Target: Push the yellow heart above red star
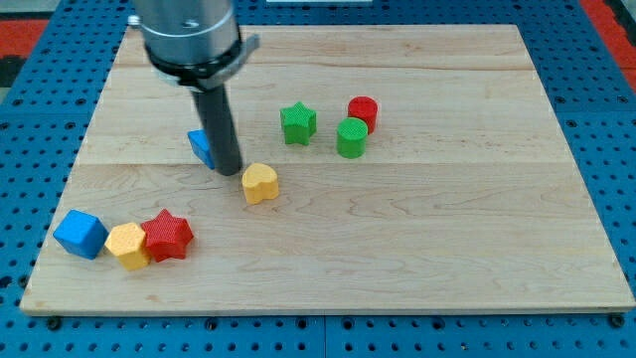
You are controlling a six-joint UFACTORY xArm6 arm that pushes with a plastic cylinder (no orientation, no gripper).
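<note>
Fig.: wooden board (pixel 417 239), single cam view. My tip (pixel 230 171) sits just up-left of the yellow heart (pixel 260 183), near but w/ a thin gap, as far as I can tell. No fingers on this rig, only a bare rod, so nothing to open or close; contact is by the rod's side alone. A blue block (pixel 202 147), shape unclear, is partly hidden behind the rod, touching or nearly so.

Yellow heart lies left of board centre, well up-right of the red star (pixel 167 235). Red star sits near the bottom-left corner, touching a yellow block (pixel 128 245) on its left; a blue cube (pixel 80 234) lies beyond that. Toward the top edge, right of centre: green star (pixel 298 122), green cylinder (pixel 351 137), red cylinder (pixel 363 111), the last two touching.

Handling, est.: heart looks small, light, rigid, prob. slides easily on smooth wood and may spin if hit off-centre. Lobes give a curved face, so I'd press the heart's right flank, through its middle, driving it left until it sits directly above the star.
</note>
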